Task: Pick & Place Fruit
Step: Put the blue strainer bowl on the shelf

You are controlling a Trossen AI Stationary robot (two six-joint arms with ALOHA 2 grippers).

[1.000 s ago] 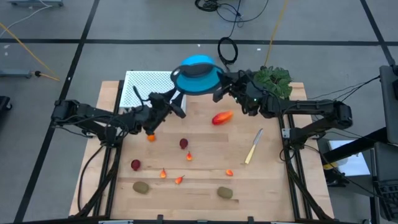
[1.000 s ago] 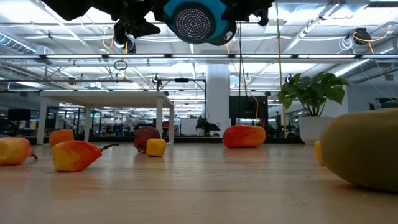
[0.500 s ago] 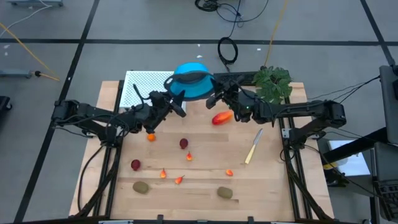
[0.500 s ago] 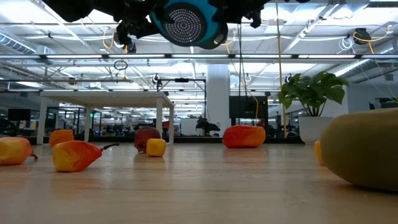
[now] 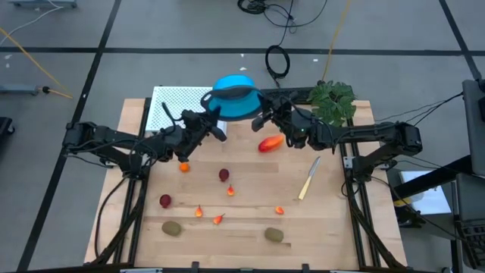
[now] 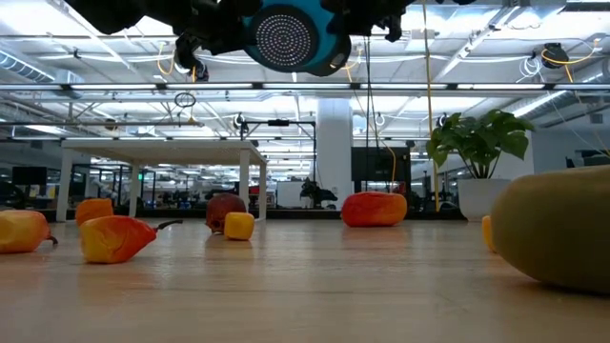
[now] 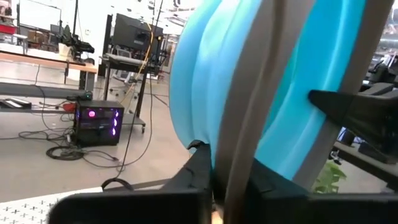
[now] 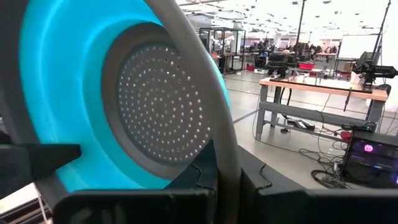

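Observation:
A blue colander [image 5: 233, 95] with a grey rim hangs high over the table's far middle, tipped on its side. Its perforated bottom [image 6: 289, 36] faces the near edge. My left gripper [image 5: 213, 119] is shut on its left side and my right gripper [image 5: 262, 115] on its right side. On the wooden table lie the fruit: a red-orange oval [image 5: 270, 143], a small orange ball [image 5: 183, 167], two dark red balls [image 5: 224, 175] [image 5: 165, 201], several orange-red bits [image 5: 230, 191] and two kiwis [image 5: 172, 227] [image 5: 273, 235]. My left gripper pinches the colander's grey rim [image 7: 239, 155] between its two fingers, on the colander's left side. The fingers come about level from the table's left. The colander is lifted clear, tipped on its side. My right gripper pinches the grey rim [image 8: 225, 155] between its two fingers, on the colander's right side. The fingers come about level from the table's right. The perforated bottom [image 8: 158, 106] shows beyond the rim.
A pale yellow utensil [image 5: 308, 178] lies right of centre. A leafy green plant [image 5: 332, 100] stands at the far right corner and a white perforated board [image 5: 178, 106] lies at the far left. The kiwi nearest the low camera [image 6: 558, 229] fills that view's right side.
My right gripper has carried the colander a little toward the table's left and down, up to my left gripper. My left gripper, which stayed in place, has shut on the colander's rim. The fruit has not moved.

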